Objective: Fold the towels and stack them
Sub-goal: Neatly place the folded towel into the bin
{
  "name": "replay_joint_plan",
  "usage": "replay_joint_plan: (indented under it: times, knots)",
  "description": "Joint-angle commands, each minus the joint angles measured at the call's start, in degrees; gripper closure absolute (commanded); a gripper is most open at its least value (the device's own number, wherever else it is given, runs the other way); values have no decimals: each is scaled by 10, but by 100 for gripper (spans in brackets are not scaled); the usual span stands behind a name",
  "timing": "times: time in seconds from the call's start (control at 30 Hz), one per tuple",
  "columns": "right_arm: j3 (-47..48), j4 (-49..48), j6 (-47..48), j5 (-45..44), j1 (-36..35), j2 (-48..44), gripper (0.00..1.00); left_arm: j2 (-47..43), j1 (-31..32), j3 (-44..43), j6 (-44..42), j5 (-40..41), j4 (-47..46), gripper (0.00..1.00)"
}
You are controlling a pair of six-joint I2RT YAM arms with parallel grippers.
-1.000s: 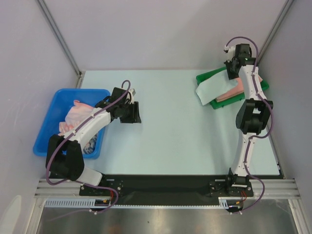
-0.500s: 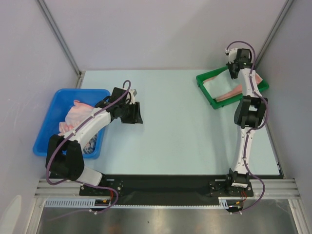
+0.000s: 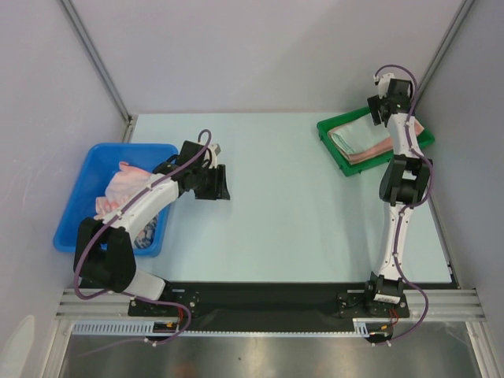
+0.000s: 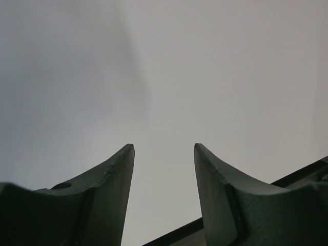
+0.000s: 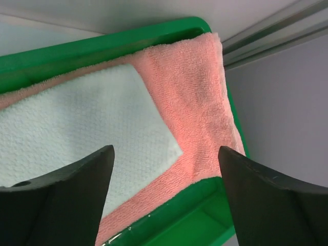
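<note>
A folded pale mint-white towel (image 3: pixel 353 138) lies on a folded salmon-pink towel (image 3: pixel 372 154) inside the green tray (image 3: pixel 330 126) at the back right. My right gripper (image 3: pixel 384 108) hovers over the tray's far end, open wide with nothing between its jaws. Its wrist view shows the mint towel (image 5: pixel 77 138) on the salmon one (image 5: pixel 192 87), with the gripper (image 5: pixel 166 154) above them. My left gripper (image 3: pixel 220 183) hangs open and empty over the table, left of centre. In its wrist view the gripper (image 4: pixel 164 148) faces only the bare white table top and its dark edge.
At the left stands a blue bin (image 3: pixel 83 169) holding crumpled towels: a pink one (image 3: pixel 120 186) and a dark blue patterned one (image 3: pixel 146 234). Grey walls enclose the table on three sides. The tray (image 5: pixel 102 48) sits close to the right rear corner post.
My right gripper has opened and let go of the mint towel, which now lies folded in the tray on the salmon one. That arm has drifted back and right. The left arm is still.
</note>
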State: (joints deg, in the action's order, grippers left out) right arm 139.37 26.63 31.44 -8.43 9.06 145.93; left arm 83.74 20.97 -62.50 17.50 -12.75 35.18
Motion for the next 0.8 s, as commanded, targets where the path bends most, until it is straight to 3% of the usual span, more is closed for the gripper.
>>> replay_joint_plan:
  times: [0.0,0.1,0.17,0.3,0.4,0.43,0.47,0.57,0.77]
  knots:
    - [5,-33,-36,-32,-8,-53,10,-15,-2,-43,0,12,8,44]
    - [-50,-25,-95,-27,-20,-138,0,-45,-3,-72,11,25,8,43]
    - [-77,-19,-151,-28,-33,-179,0,-67,-4,-104,22,53,9,41]
    - [-133,47,-258,52,-56,-280,0,-82,-24,-162,30,118,23,39]
    - [-246,17,-312,120,-65,-362,6,-89,-66,-196,32,126,44,39]
    - [-296,5,-329,135,-63,-378,10,-92,-80,-199,32,126,45,39]
    - [-312,-13,-335,179,-56,-393,27,-102,-104,-193,32,155,44,37]
    - [-348,-45,-351,226,-27,-382,61,-111,-172,-165,38,153,39,32]
    - [-344,-74,-400,361,14,-297,76,-93,-310,-85,59,110,-4,34]
